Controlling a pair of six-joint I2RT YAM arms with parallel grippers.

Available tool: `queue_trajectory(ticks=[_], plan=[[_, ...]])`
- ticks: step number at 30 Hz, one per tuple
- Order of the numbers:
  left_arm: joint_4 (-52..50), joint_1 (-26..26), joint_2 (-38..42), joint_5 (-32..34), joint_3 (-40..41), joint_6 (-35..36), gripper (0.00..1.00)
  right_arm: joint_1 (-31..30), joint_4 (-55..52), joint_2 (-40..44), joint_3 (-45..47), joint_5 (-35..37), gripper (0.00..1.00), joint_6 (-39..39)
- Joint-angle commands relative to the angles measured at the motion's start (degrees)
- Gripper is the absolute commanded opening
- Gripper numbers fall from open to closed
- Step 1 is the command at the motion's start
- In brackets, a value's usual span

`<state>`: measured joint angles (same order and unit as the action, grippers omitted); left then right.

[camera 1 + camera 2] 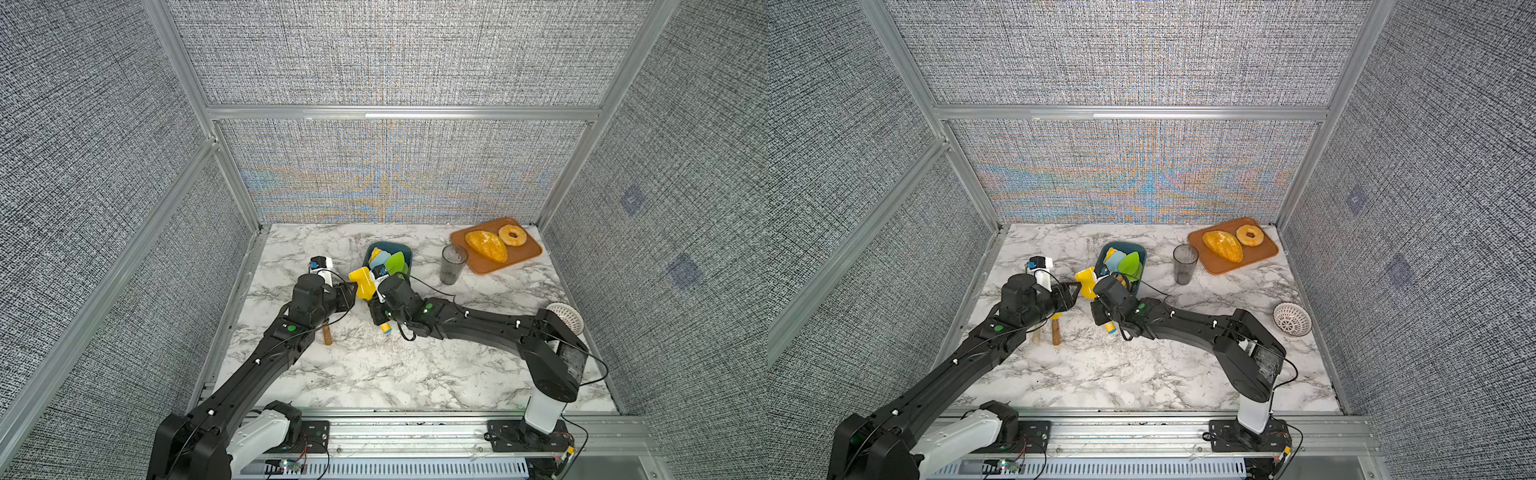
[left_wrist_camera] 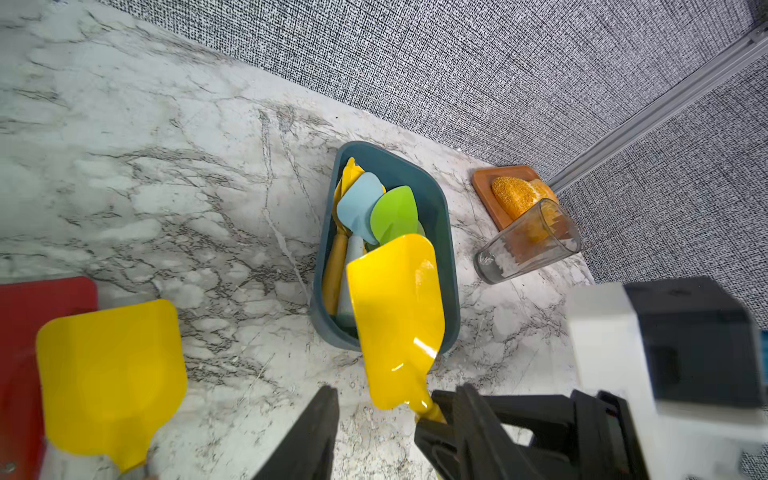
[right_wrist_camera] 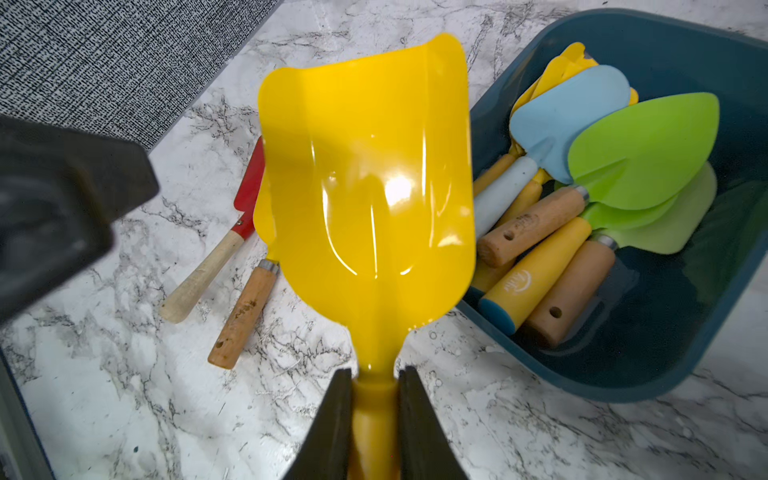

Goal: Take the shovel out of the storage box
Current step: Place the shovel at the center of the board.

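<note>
Your right gripper (image 3: 376,376) pinches the yellow shovel (image 3: 365,187) by its neck outside the storage box (image 3: 623,374); lay it toward the worktop's (image 3: 104,415) left edge, missing your spread left gripper (image 1: 351,293).

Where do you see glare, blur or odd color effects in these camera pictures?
Right wrist view: bright glare patches on the blade of the yellow shovel clamped in the right gripper. Left wrist view: the second yellow shovel and the white housing on the right arm are blurred. Both top views: rainbow moiré on the back wall.
</note>
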<state>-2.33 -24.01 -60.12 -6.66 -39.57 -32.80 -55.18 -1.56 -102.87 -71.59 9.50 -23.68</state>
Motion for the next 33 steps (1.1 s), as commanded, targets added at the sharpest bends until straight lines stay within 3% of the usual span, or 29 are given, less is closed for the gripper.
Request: queue_trajectory(ticks=[1,11,22,23,28,29,33], plan=[[-2.9,-0.1,-0.4,1.5,-0.8,0.9,0.51,-0.2,2.1,0.6,0.4,0.4,0.05,-0.1],[-0.7,0.0,-8.5,-0.1,-4.4,3.0,0.47,-1.5,2.3,2.3,1.0,-0.5,0.05,0.0],[1.1,-0.1,-9.2,0.4,-4.5,3.7,0.05,-2.0,3.1,2.8,1.9,-0.5,0.07,-0.7],[1.2,0.0,-9.6,0.5,-4.6,3.9,0.01,-1.9,3.0,2.8,1.9,-0.4,0.1,-0.7],[-1.0,0.1,-11.9,4.4,-5.5,6.9,0.0,-1.0,2.2,3.1,3.2,0.7,0.54,-0.6],[-2.4,0.3,-12.6,5.5,-5.9,7.9,0.0,-0.5,2.2,3.6,4.1,0.9,0.58,-0.7],[-4.9,2.7,-16.0,4.8,-6.2,10.3,0.0,2.4,3.6,7.1,8.8,1.0,0.6,-1.5]])
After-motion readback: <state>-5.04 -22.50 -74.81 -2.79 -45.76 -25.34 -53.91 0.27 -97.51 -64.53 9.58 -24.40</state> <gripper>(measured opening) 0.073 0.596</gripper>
